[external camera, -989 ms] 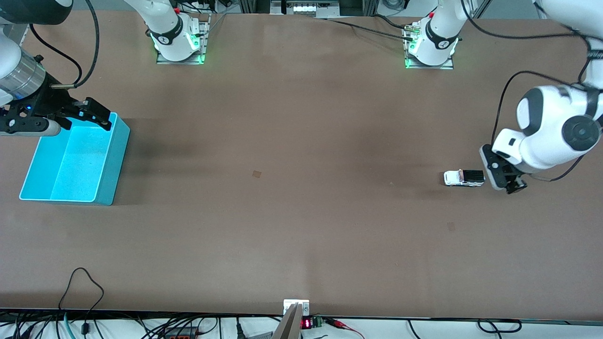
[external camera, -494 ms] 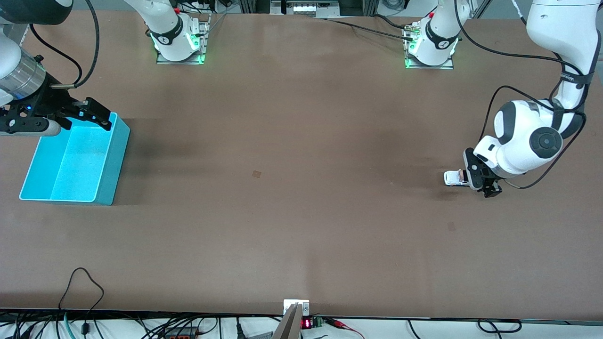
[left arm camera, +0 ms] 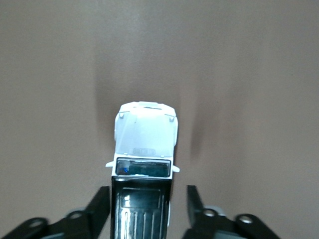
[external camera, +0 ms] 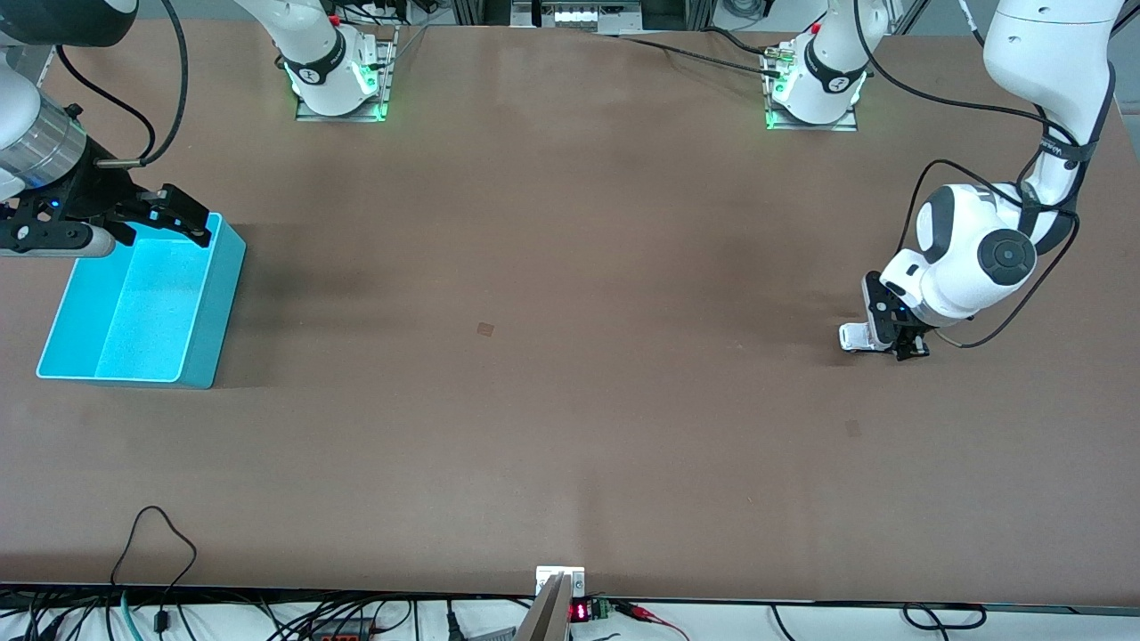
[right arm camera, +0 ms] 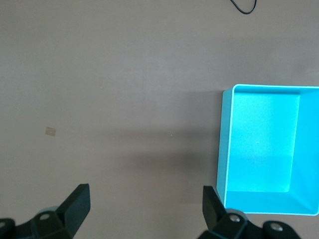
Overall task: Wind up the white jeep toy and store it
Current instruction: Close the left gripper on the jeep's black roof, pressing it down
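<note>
Since the earlier frames my left gripper [external camera: 893, 339] has shifted slightly left in the front view and dropped onto the rear of the small boxy white jeep toy with the black roof panel [external camera: 855, 336], which sits on the brown matte table [external camera: 570, 401] at the middle right of that picture. In my left wrist view the white jeep toy [left arm camera: 144, 149] lies lengthwise between my fingers [left arm camera: 99, 204], its long axis running straight away from my palm, white bonnet pointing outward and black roof between the jaws; they stand apart, one on each side of the body with a narrow gap each side, holding nothing yet. I judge a straight closing across its width should catch it. My right gripper [external camera: 174, 218] waits, spread wide and holding nothing, over the upper rim of the open turquoise plastic bin [external camera: 214, 294] at the left of the front view, well apart from the toy, with bare tabletop between.
</note>
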Controlling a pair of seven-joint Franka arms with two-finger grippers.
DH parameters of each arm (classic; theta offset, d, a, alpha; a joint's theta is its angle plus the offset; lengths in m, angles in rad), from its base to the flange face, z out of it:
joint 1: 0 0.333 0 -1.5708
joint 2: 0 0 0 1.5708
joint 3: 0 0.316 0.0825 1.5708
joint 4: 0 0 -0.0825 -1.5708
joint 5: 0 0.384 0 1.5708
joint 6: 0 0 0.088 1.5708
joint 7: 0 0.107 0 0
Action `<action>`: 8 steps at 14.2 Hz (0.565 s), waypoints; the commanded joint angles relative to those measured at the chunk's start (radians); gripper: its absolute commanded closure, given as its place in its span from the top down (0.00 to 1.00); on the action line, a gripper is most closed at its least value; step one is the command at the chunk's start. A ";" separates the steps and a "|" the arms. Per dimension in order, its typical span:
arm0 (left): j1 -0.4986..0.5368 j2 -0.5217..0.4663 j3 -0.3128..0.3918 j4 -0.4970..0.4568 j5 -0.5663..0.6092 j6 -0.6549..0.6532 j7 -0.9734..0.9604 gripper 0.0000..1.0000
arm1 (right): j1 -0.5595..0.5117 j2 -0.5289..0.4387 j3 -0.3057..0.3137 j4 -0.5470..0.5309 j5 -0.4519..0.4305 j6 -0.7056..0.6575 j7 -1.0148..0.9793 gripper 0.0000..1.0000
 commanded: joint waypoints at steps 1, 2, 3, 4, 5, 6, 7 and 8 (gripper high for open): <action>0.003 -0.005 -0.005 -0.002 0.018 0.012 0.043 0.36 | 0.001 -0.025 0.003 -0.019 -0.011 -0.004 -0.010 1.00; 0.003 -0.002 -0.005 -0.002 0.018 0.012 0.054 0.31 | 0.001 -0.025 0.003 -0.019 -0.011 -0.004 -0.010 1.00; 0.000 0.002 -0.004 0.001 0.018 0.012 0.056 0.26 | 0.001 -0.025 0.003 -0.019 -0.011 -0.004 -0.010 1.00; -0.003 0.005 -0.005 0.001 0.018 0.012 0.056 0.25 | 0.001 -0.025 0.003 -0.019 -0.012 -0.004 -0.010 1.00; -0.002 0.009 -0.005 0.003 0.018 0.012 0.056 0.24 | 0.001 -0.025 0.003 -0.019 -0.011 -0.004 -0.010 1.00; 0.000 0.011 -0.005 0.007 0.018 0.012 0.056 0.24 | 0.001 -0.025 0.003 -0.019 -0.011 -0.004 -0.010 1.00; -0.002 0.014 -0.004 0.007 0.017 0.009 0.063 0.24 | 0.001 -0.025 0.003 -0.019 -0.011 -0.004 -0.010 1.00; 0.003 0.021 -0.004 0.009 0.018 0.009 0.071 0.24 | 0.001 -0.025 0.003 -0.019 -0.012 -0.004 -0.010 1.00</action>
